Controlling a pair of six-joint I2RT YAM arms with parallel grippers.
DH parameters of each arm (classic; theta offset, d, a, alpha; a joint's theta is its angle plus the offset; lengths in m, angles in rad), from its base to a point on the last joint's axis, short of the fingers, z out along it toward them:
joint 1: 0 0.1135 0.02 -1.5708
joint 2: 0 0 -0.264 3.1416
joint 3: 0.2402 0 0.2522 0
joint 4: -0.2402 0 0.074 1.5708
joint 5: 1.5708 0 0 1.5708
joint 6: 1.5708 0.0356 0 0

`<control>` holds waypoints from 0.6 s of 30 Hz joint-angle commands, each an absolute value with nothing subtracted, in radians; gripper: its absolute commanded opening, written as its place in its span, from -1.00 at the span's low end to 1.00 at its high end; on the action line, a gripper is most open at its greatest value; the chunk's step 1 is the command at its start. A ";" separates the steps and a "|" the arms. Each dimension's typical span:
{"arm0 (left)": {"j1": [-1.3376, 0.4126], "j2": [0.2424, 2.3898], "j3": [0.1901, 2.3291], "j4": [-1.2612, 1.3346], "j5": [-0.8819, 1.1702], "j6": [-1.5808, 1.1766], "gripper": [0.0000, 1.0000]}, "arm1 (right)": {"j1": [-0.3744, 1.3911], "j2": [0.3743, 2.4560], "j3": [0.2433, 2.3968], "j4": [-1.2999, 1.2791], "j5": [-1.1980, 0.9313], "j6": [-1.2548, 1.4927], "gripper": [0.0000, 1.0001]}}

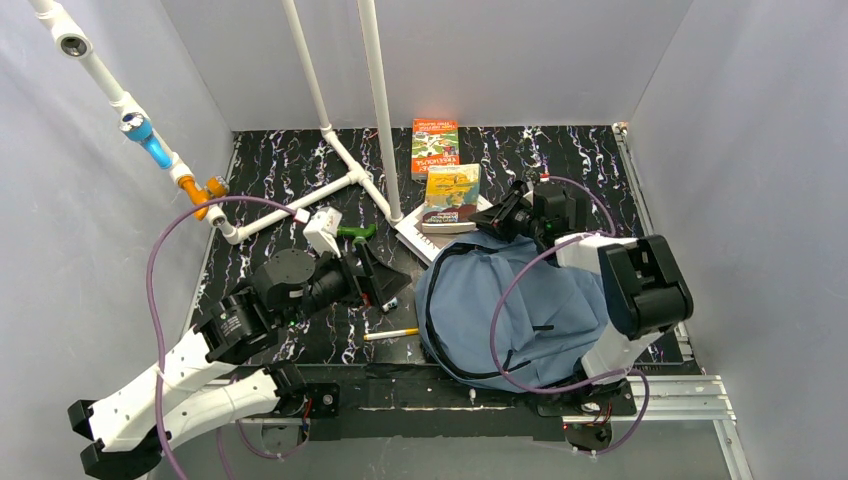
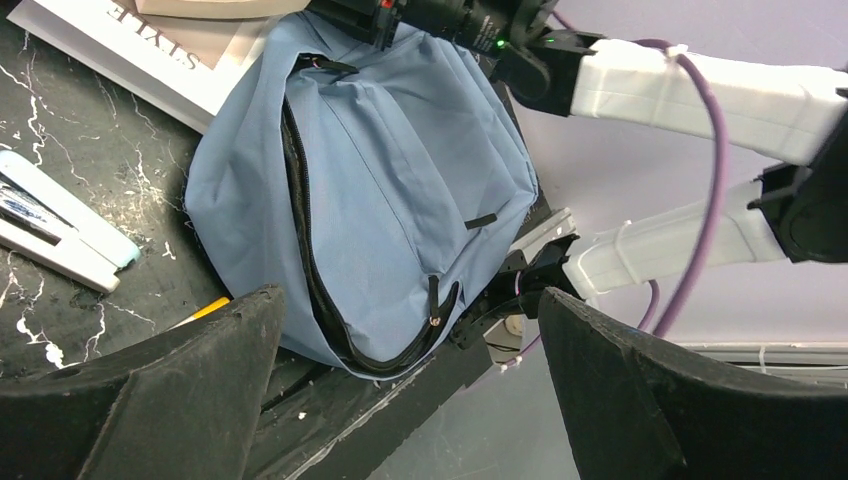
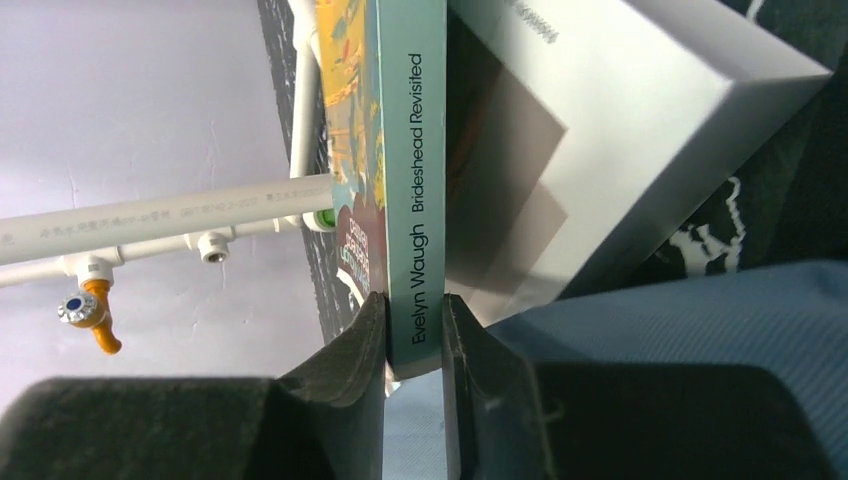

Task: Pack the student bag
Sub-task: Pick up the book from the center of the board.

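Observation:
The slate-blue student bag lies flat on the near right of the table, its dark zipper line curving along one side. My right gripper is at the bag's far edge, shut on a paperback book with a teal spine and yellow cover. In the right wrist view the fingers press both sides of the spine just above the bag's fabric. My left gripper hovers to the left of the bag, open and holding nothing.
A large white book lies under the paperback. An orange book lies further back. A pencil and white markers lie left of the bag. A white pipe frame and a green-handled tool occupy the back left.

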State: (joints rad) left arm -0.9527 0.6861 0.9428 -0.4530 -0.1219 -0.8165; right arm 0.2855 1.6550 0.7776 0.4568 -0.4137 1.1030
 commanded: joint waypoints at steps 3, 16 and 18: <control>-0.950 0.666 0.946 -0.461 -0.130 -0.824 0.96 | 0.276 1.786 0.759 0.805 -0.517 1.127 -0.35; -0.950 0.703 0.971 -0.456 -0.120 -0.808 0.96 | 0.286 1.978 0.893 0.901 -0.587 1.158 0.08; -0.950 0.701 0.966 -0.453 -0.126 -0.809 0.96 | 0.294 2.012 0.922 0.890 -0.589 1.149 0.07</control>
State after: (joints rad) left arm -0.9527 0.7021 0.9421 -0.4541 -0.1219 -0.8223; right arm 0.2787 1.9472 0.8516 0.8200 -0.5819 1.1542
